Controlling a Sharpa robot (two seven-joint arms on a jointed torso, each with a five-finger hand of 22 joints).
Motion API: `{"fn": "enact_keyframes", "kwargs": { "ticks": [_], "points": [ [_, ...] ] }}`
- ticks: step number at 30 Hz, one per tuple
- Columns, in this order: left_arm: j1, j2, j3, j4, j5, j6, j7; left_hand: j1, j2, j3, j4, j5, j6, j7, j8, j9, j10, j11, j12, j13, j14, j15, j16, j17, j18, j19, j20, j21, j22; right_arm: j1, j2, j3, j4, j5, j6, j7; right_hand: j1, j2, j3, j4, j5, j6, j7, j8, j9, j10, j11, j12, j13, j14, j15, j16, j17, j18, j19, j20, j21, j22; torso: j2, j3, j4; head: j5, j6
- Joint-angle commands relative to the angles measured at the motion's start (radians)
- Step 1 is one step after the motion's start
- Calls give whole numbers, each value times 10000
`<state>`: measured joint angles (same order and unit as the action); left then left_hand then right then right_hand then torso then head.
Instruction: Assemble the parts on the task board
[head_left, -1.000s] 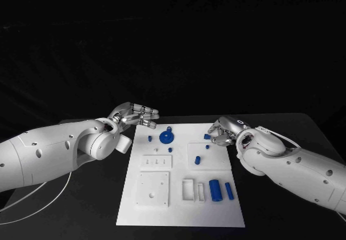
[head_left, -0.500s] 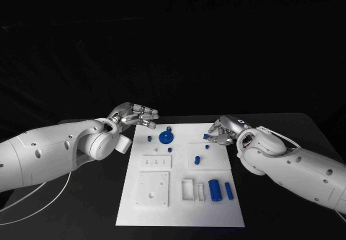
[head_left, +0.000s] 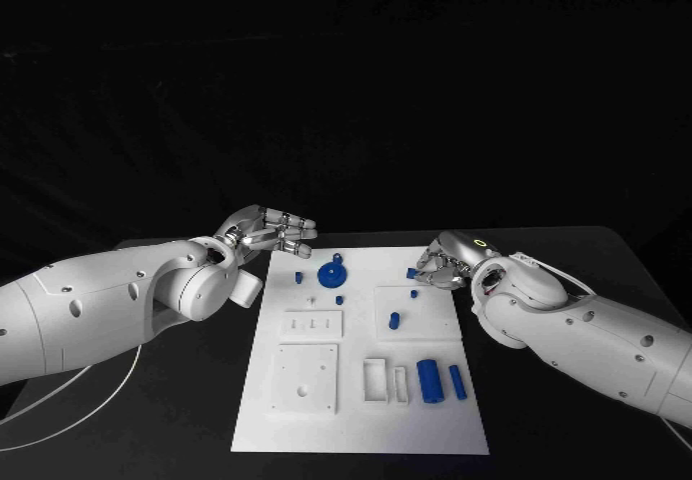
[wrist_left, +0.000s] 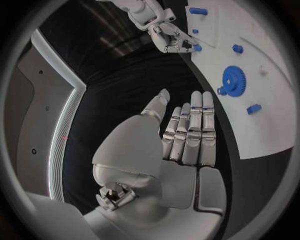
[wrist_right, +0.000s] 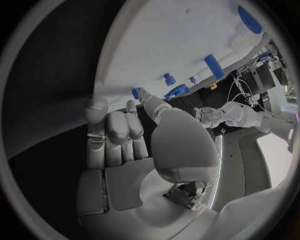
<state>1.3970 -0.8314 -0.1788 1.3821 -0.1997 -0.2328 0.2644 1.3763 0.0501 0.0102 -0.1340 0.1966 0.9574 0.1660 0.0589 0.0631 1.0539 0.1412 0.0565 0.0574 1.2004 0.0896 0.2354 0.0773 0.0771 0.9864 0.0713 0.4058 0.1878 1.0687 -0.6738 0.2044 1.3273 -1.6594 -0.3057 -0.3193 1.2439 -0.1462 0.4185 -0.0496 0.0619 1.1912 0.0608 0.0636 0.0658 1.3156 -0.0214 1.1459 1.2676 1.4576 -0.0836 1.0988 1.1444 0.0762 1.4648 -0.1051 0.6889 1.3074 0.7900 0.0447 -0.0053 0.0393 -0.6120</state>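
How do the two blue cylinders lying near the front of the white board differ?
The thicker cylinder is wider and longer than the thinner cylinder. The thicker one lies nearer the board's middle, the thinner one nearer its right edge. Both are blue and lie flat side by side on the task board.

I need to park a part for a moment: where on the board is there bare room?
The task board is bare along its near edge, below the two blue cylinders. The far middle, between gear and right hand, is open. The centre is crowded.
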Motion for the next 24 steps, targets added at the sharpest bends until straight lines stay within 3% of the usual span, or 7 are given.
{"fn": "enact_keyframes", "kwargs": {
  "ticks": [1, 8, 24],
  "points": [
    [3, 21, 7, 19, -29, 141, 55, -35, -8, -9, -45, 34, -81, -8, 24, 4, -68, 17, 35, 13, -57, -17, -63, -15, 22, -56, -17, 54, 14, -6, 46, -5, -33, -17, 32, 196, 92, -19, -11, 34, -58, 92, 14, -5, 12, 40, -9, 46, -10, -12, -31, 35, -3, 14, 518, -20, -61, 651, 7, 7, -7, 19, -11],
    [3, 20, 7, 25, -30, 143, 54, -35, -8, -9, -45, 34, -81, -8, 24, 4, -68, 17, 35, 13, -57, -17, -63, -15, 22, -56, -17, 54, 14, -9, 120, -20, -96, -16, 73, 244, 110, 9, -22, 32, -45, 112, 7, -7, 10, 42, -12, 45, -10, -11, -37, 41, 4, 2, 520, -30, -77, 666, 8, -1, 15, 23, -22],
    [3, 22, 7, 26, -36, 144, 51, -35, -8, -9, -45, 34, -81, -8, 24, 4, -68, 17, 35, 13, -57, -17, -63, -15, 22, -56, -17, 54, 14, -20, 225, -110, -269, -16, 271, 291, 162, 149, 113, -132, 98, 140, 14, -8, 10, 14, -10, 26, -18, -16, -39, 22, -7, -10, 524, -34, -118, 704, 8, 19, 1, 63, -59]
  ]
}}
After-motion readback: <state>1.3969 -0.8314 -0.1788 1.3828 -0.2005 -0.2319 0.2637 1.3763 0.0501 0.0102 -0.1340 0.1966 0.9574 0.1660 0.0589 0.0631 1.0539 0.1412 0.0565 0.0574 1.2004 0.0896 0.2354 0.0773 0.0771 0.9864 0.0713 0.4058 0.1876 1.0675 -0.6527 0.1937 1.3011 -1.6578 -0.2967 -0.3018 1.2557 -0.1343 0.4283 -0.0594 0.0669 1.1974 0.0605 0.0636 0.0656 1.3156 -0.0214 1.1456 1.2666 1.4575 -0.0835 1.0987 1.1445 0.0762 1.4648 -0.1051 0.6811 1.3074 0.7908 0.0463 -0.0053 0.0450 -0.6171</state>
